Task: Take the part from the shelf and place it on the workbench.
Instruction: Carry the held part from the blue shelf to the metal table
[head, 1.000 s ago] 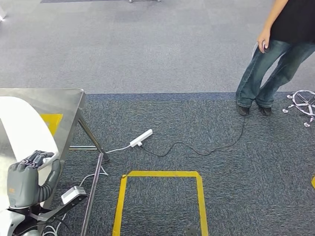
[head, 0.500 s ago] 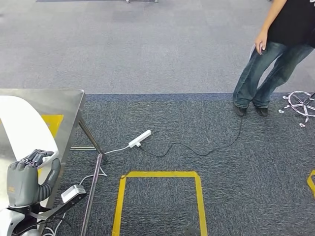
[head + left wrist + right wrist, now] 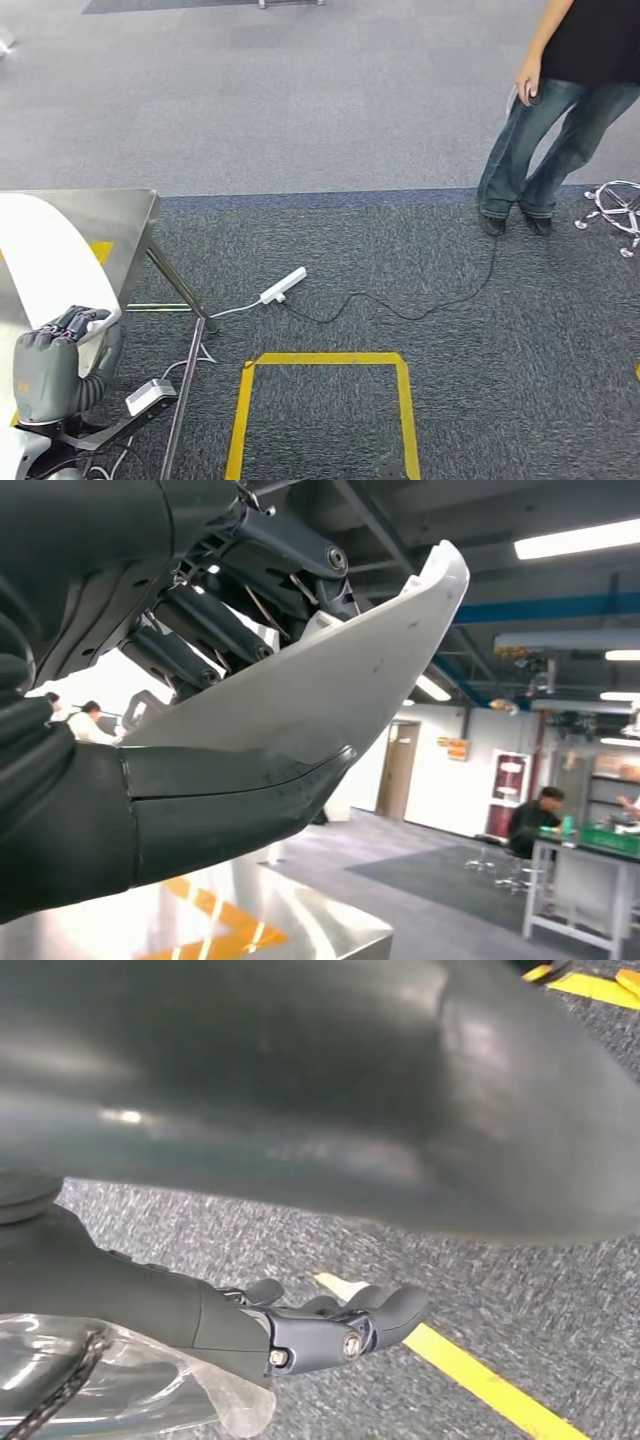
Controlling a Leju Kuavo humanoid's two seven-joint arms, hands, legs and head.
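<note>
The robot's grey left hand [image 3: 56, 365] sits low at the head view's left edge w/ dark fingers [image 3: 75, 320] curled over the near edge of a long curved white plastic part [image 3: 45, 260]; thumb under, so it's grasping the part. The part arcs up and away from the hand, over the shiny stainless-steel workbench [image 3: 128, 215], which has a yellow patch on its top; can't tell if the part touches the benchtop. In the left wrist view the same white curved part [image 3: 332, 680] is clamped betw. the thick thumb below and the darker fingers [image 3: 204, 620] above, its pointed tip sticking out past the hand [image 3: 113, 780], w/ the steel benchtop [image 3: 324, 930] underneath. Right hand [image 3: 324, 1325] shows in the right wrist view above grey carpet [image 3: 483, 1290] and a yellow tape line [image 3: 468, 1370]; fingers loosely curled, apart, nothing in them. On the floor in the head view: a yellow taped rectangle [image 3: 324, 357], a white power strip [image 3: 284, 284] w/ a black cable [image 3: 407, 312] running toward a person in jeans and dark top [image 3: 558, 110] standing at the upper right, holding a small dark object. A chrome chair base [image 3: 619, 203] lies just beside the person's feet. A small grey box [image 3: 149, 395] sits on a bracket at the robot's left wrist.
</note>
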